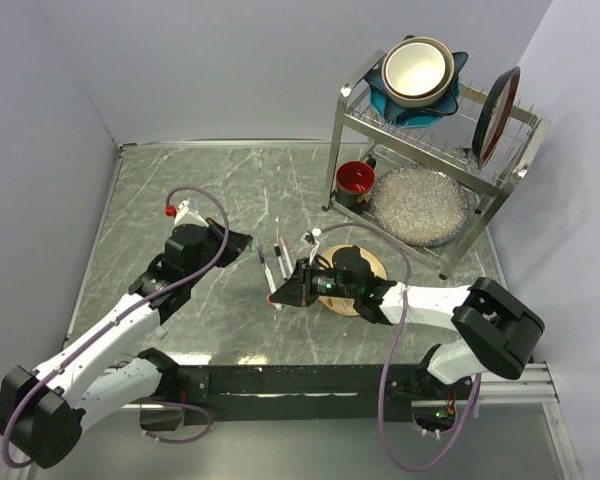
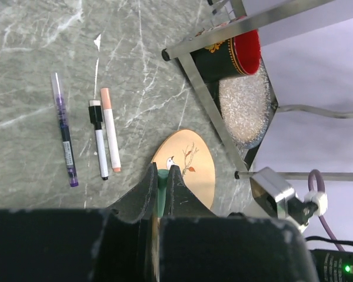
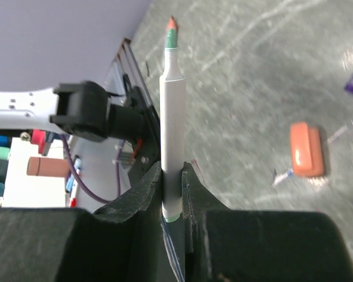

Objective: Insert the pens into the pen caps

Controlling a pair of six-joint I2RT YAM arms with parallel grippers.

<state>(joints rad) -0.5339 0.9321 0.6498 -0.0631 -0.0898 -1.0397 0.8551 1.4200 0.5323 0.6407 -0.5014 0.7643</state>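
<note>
Your arms are the biggest worry. The left gripper (image 1: 242, 243) and the right gripper (image 1: 283, 290) sit near each other at the middle of the table (image 1: 180, 180), so a wide swing from either could knock them together or sweep across the loose pens.

Next is the white marker (image 3: 172, 117). Your right gripper is clamped on its lower end only, and most of the barrel sticks out past the fingers. If you press the tip down off-axis, I'd expect it to pivot or slide in the grip.

The orange cap (image 3: 307, 148) lies loose on its side on the table near that gripper, so a push would likely skid it away unless something pins it.

Your left gripper is closed tight. A sliver of green shows between its fingers, but I can't tell whether that is a cap.

The held marker is bare-tipped, with a green collar and a reddish point. Three pens (image 2: 98, 141) lie side by side between the grippers, left of the wooden disc (image 2: 188, 170). One is clear purple, one is black-ended and one is peach-ended. The cap is stubby and rounded.
</note>
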